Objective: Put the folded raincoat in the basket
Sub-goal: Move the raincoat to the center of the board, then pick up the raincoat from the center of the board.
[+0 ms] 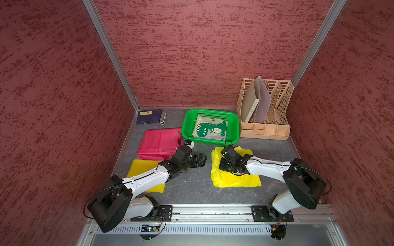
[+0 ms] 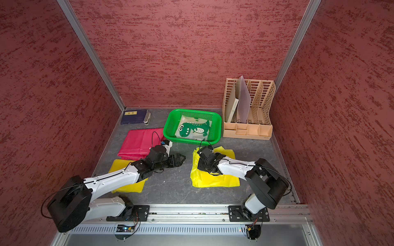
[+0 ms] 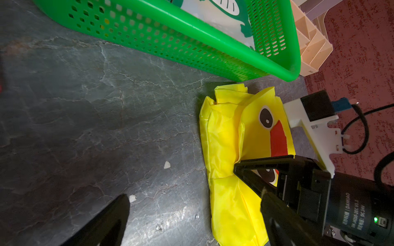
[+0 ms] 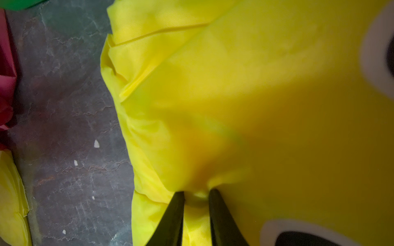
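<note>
The green basket [image 1: 187,125] [image 2: 169,125] [image 3: 191,32] stands at the back middle of the table, with a folded dinosaur-print raincoat [image 1: 210,127] lying in it. In front of it lies a folded yellow raincoat [image 1: 234,181] [image 2: 213,180] [image 3: 226,136] [image 4: 191,95] with a duck face. My right gripper [image 1: 222,165] [image 2: 200,165] [image 3: 235,168] [image 4: 196,192] points down onto it and is shut on a pinch of its yellow fabric. My left gripper [image 1: 201,158] [image 2: 181,158] [image 3: 196,213] hangs open over bare table just left of that raincoat, holding nothing.
A pink folded raincoat [image 1: 160,144] and another yellow one [image 1: 142,170] lie at the left, partly under my left arm. A dark blue book [image 1: 149,116] sits in the back left corner. A beige file rack [image 1: 264,110] stands right of the basket. Red walls close in three sides.
</note>
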You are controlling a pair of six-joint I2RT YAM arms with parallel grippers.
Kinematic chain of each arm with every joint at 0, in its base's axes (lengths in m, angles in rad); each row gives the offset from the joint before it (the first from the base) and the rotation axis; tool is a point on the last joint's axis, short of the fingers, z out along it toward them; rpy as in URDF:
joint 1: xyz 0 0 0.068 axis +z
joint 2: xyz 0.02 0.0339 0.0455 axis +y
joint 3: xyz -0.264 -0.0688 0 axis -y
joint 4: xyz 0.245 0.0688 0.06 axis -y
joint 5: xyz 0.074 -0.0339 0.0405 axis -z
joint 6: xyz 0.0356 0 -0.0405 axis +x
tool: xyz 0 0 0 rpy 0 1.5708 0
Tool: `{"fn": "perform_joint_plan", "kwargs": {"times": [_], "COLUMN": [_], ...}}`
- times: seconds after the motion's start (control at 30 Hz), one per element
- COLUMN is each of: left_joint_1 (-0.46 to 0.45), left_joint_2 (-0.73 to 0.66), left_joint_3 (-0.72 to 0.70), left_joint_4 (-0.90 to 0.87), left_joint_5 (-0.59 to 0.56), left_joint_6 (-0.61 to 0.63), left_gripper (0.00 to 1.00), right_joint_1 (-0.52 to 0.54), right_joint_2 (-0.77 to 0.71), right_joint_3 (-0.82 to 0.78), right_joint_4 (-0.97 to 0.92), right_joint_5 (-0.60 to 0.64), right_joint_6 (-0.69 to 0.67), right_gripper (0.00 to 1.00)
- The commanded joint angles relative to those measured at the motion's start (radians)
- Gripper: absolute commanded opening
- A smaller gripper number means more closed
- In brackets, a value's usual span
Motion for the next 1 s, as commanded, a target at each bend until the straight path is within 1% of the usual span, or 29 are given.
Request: {"fn": "perform_joint_plan", "kwargs": {"times": [0.0, 0.1, 0.2, 0.33, 0.4, 0.53, 0.63, 0.73, 0.83, 0.97], "left_joint_1": [0.001, 0.000, 0.000, -0.011, -0.027, -0.076, -0.123, -0.148, -0.161, -0.169], "left_joint_2": [-0.029, -0.044, -0.057, -0.056, -0.043, 0.026, 0.097, 0.157, 0.197, 0.232], "left_joint_3": [-0.034, -0.056, -0.059, -0.053, -0.047, -0.013, 0.027, 0.032, 0.043, 0.062], "left_joint_4": [0.012, 0.018, 0.013, 0.021, 0.032, 0.060, 0.059, 0.110, 0.132, 0.116], "left_joint_5": [0.013, 0.013, 0.015, 0.024, 0.023, 0.030, 0.017, 0.029, 0.037, 0.031], "left_joint_6": [0.002, -0.004, -0.012, -0.019, -0.022, -0.030, -0.036, -0.065, -0.091, -0.108], "left_gripper": [1.00, 1.00, 1.00, 1.00, 1.00, 1.00, 1.00, 1.00, 1.00, 1.00], "right_joint_1": [0.059, 0.084, 0.090, 0.087, 0.070, -0.021, -0.114, -0.226, -0.329, -0.452], "right_joint_2": [0.032, 0.034, -0.037, -0.196, -0.258, -0.377, -0.456, -0.508, -0.529, -0.509], "right_joint_3": [0.038, 0.075, 0.093, 0.148, 0.164, 0.136, 0.088, 0.046, 0.017, -0.018], "right_joint_4": [-0.006, 0.020, 0.001, -0.185, -0.275, -0.415, -0.477, -0.504, -0.505, -0.477], "right_joint_5": [-0.003, -0.018, 0.013, 0.126, 0.155, 0.138, 0.125, 0.084, 0.048, -0.002], "right_joint_6": [0.075, 0.076, 0.064, -0.023, -0.066, -0.126, -0.174, -0.222, -0.270, -0.335], "right_gripper": [0.26, 0.27, 0.32, 0.46, 0.54, 0.62, 0.64, 0.65, 0.65, 0.65]}}
